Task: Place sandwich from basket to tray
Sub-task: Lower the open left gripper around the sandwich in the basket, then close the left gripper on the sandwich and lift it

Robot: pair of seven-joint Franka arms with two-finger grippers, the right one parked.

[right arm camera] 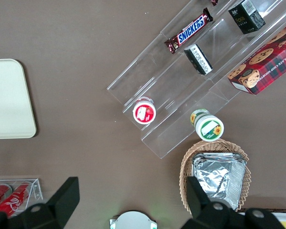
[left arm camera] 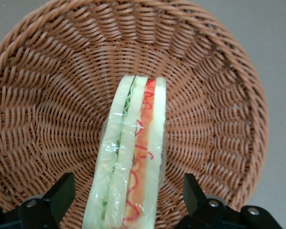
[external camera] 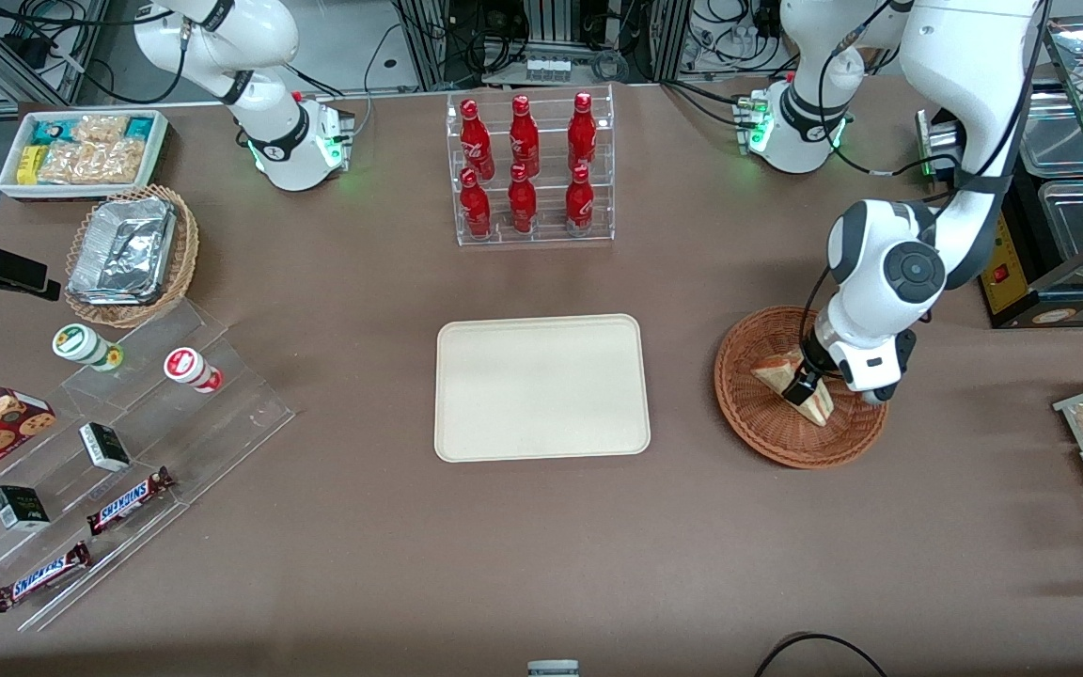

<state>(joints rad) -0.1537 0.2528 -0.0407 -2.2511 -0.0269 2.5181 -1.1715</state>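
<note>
the left arm bends down at right of the front frame, its hand [external camera: 803, 385] held above the basket [external camera: 748, 414] — fingers [left arm camera: 62, 191] spread, over the wrapped sandwich [left arm camera: 133, 162] there; the tray [external camera: 541, 387] sits mid-desk — bare.

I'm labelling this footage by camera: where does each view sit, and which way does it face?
Front view: high, facing the robots, over the whole table; both arms show, gripper above the basket.
Left wrist view: on the working arm, looking down at the sandwich beyond open jaws.
Right wrist view: on the parked arm, looking down on the snack shelves.
Front and right wrist share the tray.
</note>
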